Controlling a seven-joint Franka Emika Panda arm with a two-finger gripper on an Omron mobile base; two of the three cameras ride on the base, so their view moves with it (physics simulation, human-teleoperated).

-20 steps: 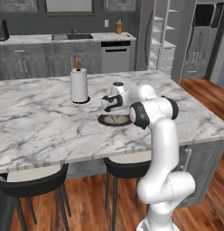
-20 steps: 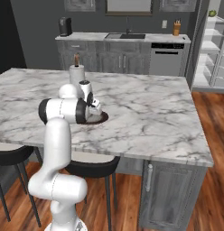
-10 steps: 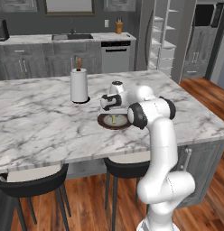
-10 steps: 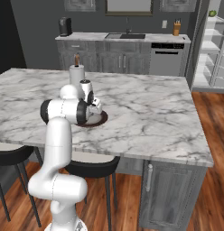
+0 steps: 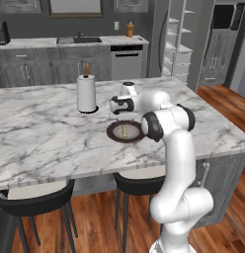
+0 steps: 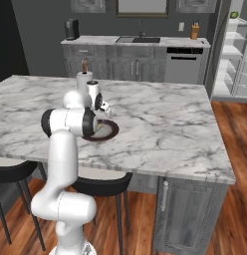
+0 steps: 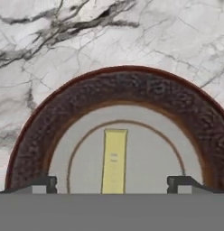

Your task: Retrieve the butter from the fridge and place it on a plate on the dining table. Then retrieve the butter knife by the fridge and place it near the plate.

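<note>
The butter (image 7: 114, 160) lies flat in the pale centre of the brown-rimmed plate (image 7: 123, 90), free of any grip. Straight above it hangs my gripper (image 7: 114, 182), open, its two fingertips (image 7: 44, 182) spread wide to either side of the stick. From the left base view the plate (image 5: 113, 133) sits on the dining table (image 5: 45, 133) with the butter (image 5: 124, 131) on it and the gripper (image 5: 121, 114) just over it. The plate (image 6: 109, 131) and the gripper (image 6: 105, 108) also appear in the right base view. The butter knife is out of view.
A paper-towel roll (image 5: 86, 94) stands on the table just behind and left of the plate. Two black stools (image 5: 33, 197) sit under the near table edge. The fridge (image 5: 180, 42) stands open at the back right, white shelves showing.
The hand has risen slightly above the plate. The butter stays lying on the plate, uncovered.
</note>
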